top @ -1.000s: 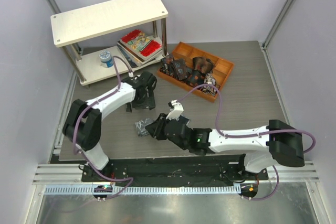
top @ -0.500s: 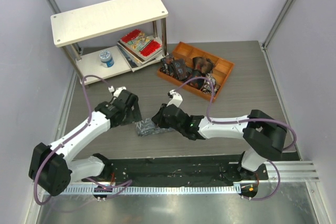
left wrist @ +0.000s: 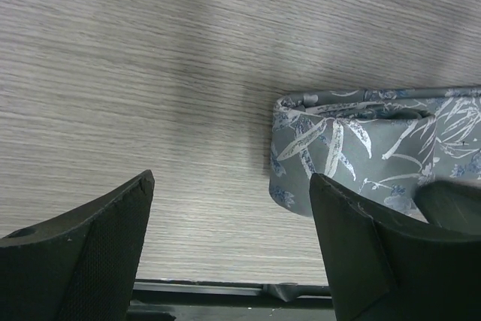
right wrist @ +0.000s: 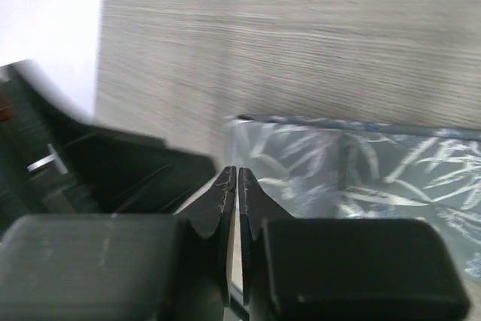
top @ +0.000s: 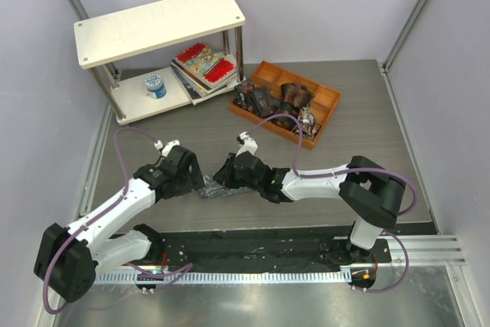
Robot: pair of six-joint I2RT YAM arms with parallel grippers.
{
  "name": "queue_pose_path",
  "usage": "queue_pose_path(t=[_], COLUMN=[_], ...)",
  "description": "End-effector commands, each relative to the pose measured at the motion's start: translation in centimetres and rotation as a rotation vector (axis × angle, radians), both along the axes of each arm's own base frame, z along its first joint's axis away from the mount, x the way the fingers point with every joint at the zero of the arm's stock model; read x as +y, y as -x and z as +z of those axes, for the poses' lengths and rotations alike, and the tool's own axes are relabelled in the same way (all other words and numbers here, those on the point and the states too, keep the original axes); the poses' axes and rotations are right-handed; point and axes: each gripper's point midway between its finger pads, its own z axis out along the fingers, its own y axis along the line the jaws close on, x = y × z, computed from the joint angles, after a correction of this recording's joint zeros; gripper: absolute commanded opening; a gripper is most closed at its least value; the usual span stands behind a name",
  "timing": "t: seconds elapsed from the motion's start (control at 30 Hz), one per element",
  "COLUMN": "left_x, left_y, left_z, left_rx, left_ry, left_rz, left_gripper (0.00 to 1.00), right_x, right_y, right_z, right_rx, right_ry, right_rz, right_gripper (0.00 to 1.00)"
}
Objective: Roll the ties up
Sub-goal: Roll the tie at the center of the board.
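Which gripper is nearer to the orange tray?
Right. The right gripper is nearer, in front of the orange tray's left end. The left gripper is farther left, on the other side of the grey-blue tie.

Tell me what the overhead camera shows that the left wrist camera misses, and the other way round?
Only the overhead view shows the shelf, the books on its lower level, the orange tray of dark rolled ties, and the left arm and right arm. Only the left wrist view shows the pale leaf print on the grey-blue tie and the left pincer spread open. Both show that tie lying on the wood-grain table.
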Motion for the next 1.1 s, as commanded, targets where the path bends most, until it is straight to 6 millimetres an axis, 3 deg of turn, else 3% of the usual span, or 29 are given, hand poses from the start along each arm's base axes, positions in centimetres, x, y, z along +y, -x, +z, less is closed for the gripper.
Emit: queue_pose_path(t=[0.0, 0.17, 0.37, 0.6, 0.97, 1.07], left_x=[-0.9, -1.1, -2.0, -3.0, -4.8, -5.0], left_y=[-0.8, -0.5, -0.7, -1.4, -1.3, -1.1], left_z=[0.8, 0.9, 0.7, 0.4, -2.7, -3.4], left_rx=[-0.059, -0.072, -0.097, -0.133, -0.080, -0.067], left_ry=[0.071, 0.097, 0.157, 0.224, 0.255, 0.242], left_rz=[0.015, 0.015, 0.001, 0.027, 0.050, 0.067], left_gripper=[0.83, 0.82, 0.82, 0.77, 0.69, 0.63], right_x=[0.0, -0.6, -1.7, -2.5, -2.8, -2.9], right_y=[-1.5, -1.4, -1.4, -1.0, -0.8, -0.7], right_z=[-1.7, -5.2, -7.2, -7.5, -7.4, -7.5], right_rx=[0.070, 0.148, 0.206, 0.222, 0.225, 0.229], right_ry=[-0.013, 0.050, 0.081, 0.076, 0.069, 0.071], right_rz=[-0.055, -0.083, -0.121, -0.138, -0.141, -0.143], right_gripper=[0.09, 0.08, 0.06, 0.06, 0.03, 0.02])
